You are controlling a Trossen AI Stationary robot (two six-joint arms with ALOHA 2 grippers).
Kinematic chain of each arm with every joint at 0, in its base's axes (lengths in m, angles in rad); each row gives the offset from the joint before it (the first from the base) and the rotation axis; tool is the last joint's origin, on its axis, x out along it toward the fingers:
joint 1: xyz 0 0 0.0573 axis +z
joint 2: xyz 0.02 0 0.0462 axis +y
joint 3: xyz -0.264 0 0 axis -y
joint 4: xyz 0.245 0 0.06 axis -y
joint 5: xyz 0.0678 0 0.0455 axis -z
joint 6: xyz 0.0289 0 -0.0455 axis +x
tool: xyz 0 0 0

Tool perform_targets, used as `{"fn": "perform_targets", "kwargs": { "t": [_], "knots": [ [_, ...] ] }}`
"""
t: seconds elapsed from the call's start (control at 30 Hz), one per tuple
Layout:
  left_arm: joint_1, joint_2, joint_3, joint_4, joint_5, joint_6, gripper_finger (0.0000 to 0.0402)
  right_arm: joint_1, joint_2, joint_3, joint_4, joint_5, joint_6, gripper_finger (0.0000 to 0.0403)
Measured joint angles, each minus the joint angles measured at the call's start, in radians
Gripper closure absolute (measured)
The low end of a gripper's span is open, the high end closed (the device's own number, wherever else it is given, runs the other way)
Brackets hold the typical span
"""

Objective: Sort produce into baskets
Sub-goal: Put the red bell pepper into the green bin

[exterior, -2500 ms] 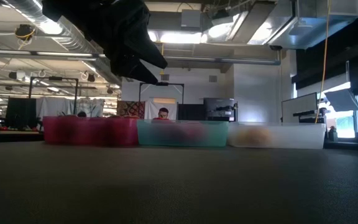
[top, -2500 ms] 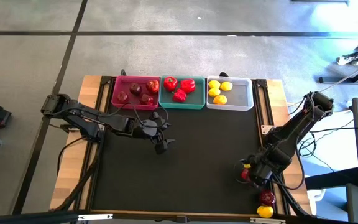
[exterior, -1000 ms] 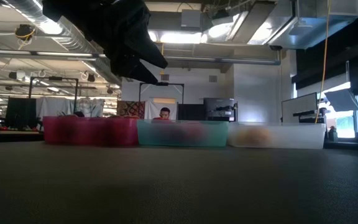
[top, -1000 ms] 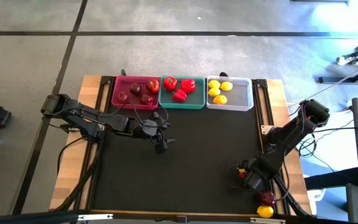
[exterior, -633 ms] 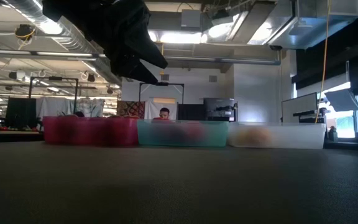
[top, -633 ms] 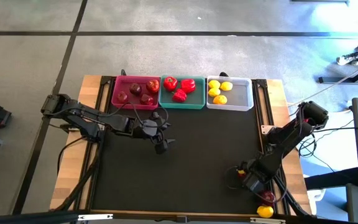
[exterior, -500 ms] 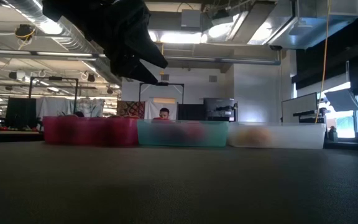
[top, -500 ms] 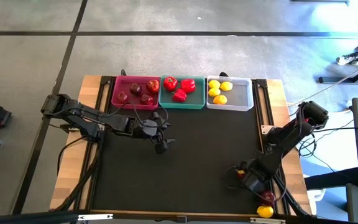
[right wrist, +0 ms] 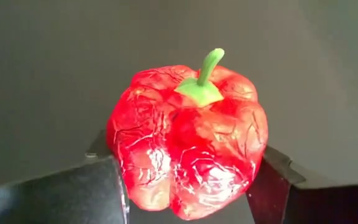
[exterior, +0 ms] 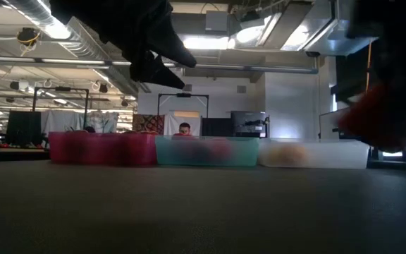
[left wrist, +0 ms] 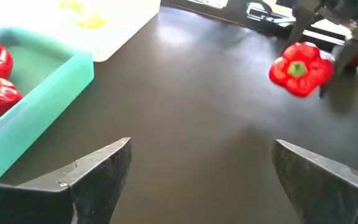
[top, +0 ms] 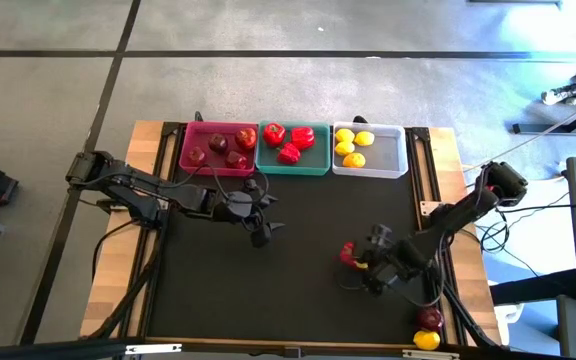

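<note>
Red bell pepper (right wrist: 188, 146) in right tool (top: 358, 262), teal basket (top: 293, 160) well apart

I am operating in an open-plan robotics lab or industrial workshop. In the low view, exposed silver ductwork (exterior: 44, 25) runs across the upper left of the frame, with strip lights (exterior: 210, 42) at top centre. A person (exterior: 184, 129) sits at mid-frame behind the table, near dark monitors (exterior: 249, 123). In the high view, the wooden table (top: 148, 140) with its black mat (top: 298, 230) stands on a grey concrete floor (top: 268, 80), with loose cables (top: 558, 210) at the right edge.
</note>
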Motion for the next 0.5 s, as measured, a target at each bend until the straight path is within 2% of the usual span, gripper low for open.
{"fn": "perform_targets", "kwargs": {
  "t": [0.23, 0.5],
  "knots": [
    [-0.013, 0.0, 0.0, 0.017, 0.0, -0.005, 0.0021, -0.107, 0.0, -0.075, 0.306, 0.21, -0.255, 0.023],
    [-0.012, 0.006, 0.0, 0.018, -0.024, -0.022, 0.0021, -0.265, 0.0, -0.197, 0.773, 0.211, -0.607, 0.0229]
  ]
}}
